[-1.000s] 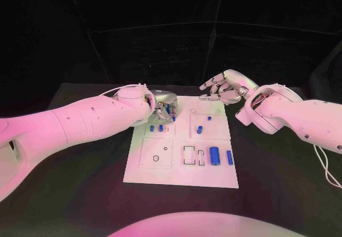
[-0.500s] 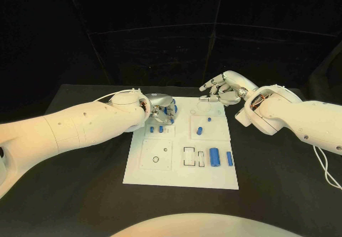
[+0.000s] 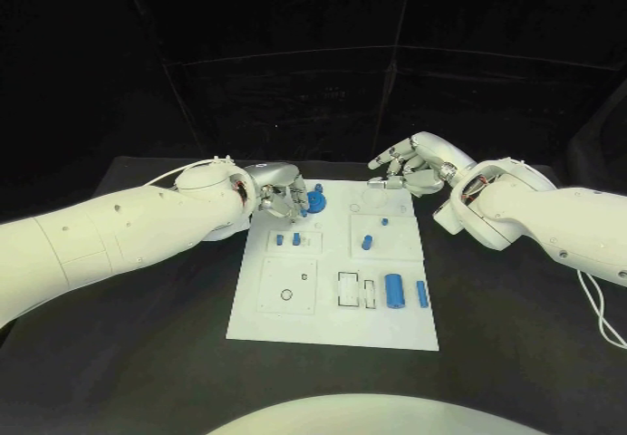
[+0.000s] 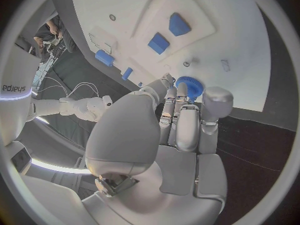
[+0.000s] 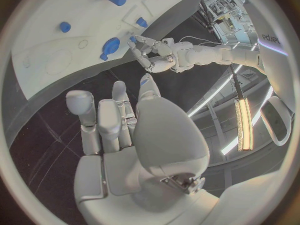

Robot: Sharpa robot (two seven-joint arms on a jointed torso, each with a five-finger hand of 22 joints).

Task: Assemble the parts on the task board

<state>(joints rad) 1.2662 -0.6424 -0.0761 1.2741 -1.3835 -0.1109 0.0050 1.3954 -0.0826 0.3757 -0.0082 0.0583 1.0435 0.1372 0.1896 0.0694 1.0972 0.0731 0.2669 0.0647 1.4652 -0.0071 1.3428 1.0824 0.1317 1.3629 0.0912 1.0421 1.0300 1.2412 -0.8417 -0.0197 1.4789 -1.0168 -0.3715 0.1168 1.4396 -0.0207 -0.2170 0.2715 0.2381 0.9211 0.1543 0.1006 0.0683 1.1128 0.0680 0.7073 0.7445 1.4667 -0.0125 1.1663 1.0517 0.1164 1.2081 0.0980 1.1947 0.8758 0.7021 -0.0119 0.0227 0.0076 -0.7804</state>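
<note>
The white task board (image 3: 333, 317) lies mid-table. My left hand (image 3: 277, 194) hovers over its far left corner and pinches a small blue peg in its fingertips, beside a round blue part (image 3: 313, 199) on the board; the left wrist view shows that round part on the board (image 4: 237, 60), beyond the fingertips. My right hand (image 3: 416, 167) hangs over the far right corner, fingers apart, holding nothing. In the right wrist view its fingers (image 5: 103, 122) are spread above the board (image 5: 50, 60), with the left hand (image 5: 153, 52) and its blue peg (image 5: 110, 46) beyond.
Two small blue pegs (image 3: 286, 239) stand in the board's left block, and another peg (image 3: 367, 241) stands to their right. A thick blue cylinder (image 3: 393, 290) and a thinner one (image 3: 420, 292) lie near the right edge beside rectangular slots (image 3: 348, 287). Black table surrounds the board.
My left hand has risen from the board's far left recess and drawn slightly left, and the round blue part now shows on the board beside its fingertips. The right hand has barely moved.
</note>
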